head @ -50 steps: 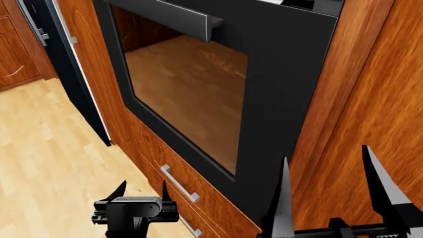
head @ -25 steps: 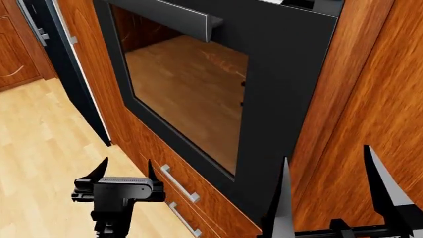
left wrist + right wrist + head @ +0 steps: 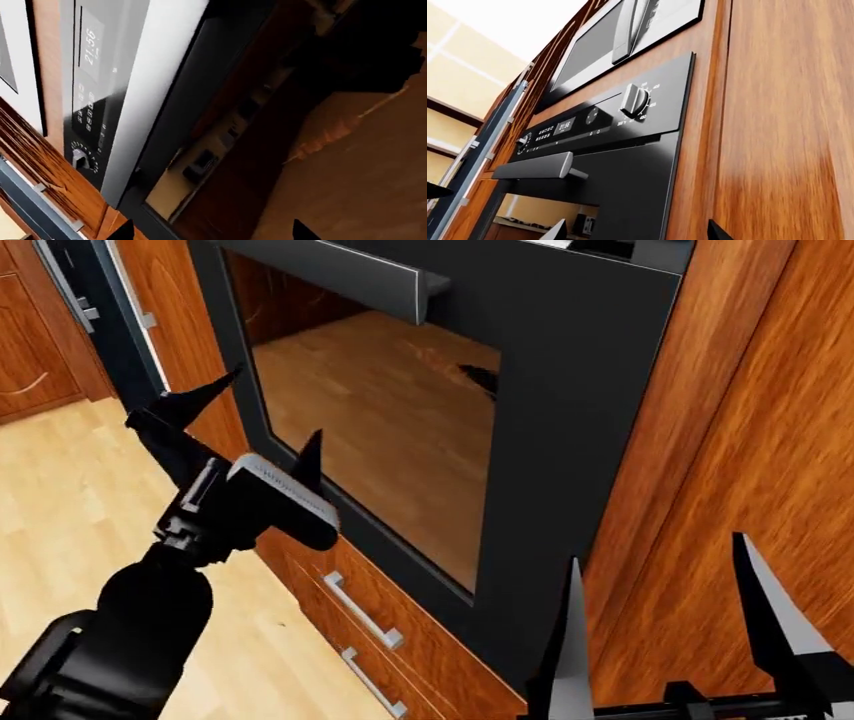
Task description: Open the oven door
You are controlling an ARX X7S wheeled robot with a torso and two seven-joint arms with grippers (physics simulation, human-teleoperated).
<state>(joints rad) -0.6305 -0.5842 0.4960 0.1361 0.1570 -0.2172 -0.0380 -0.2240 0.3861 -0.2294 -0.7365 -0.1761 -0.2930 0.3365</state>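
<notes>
Matte-black rectangular oven door (image 3: 534,430) with dark glass window fills head view's centre, shut; grey horizontal bar handle (image 3: 350,275) at 12 o'clock. Left gripper (image 3: 254,425) at 9 o'clock, fingers spread, holding nothing, just off the door's edge. Right gripper (image 3: 661,630) at 5 o'clock, fingers spread, empty. Step: approach. Next: raise left gripper to handle, close on it.
</notes>
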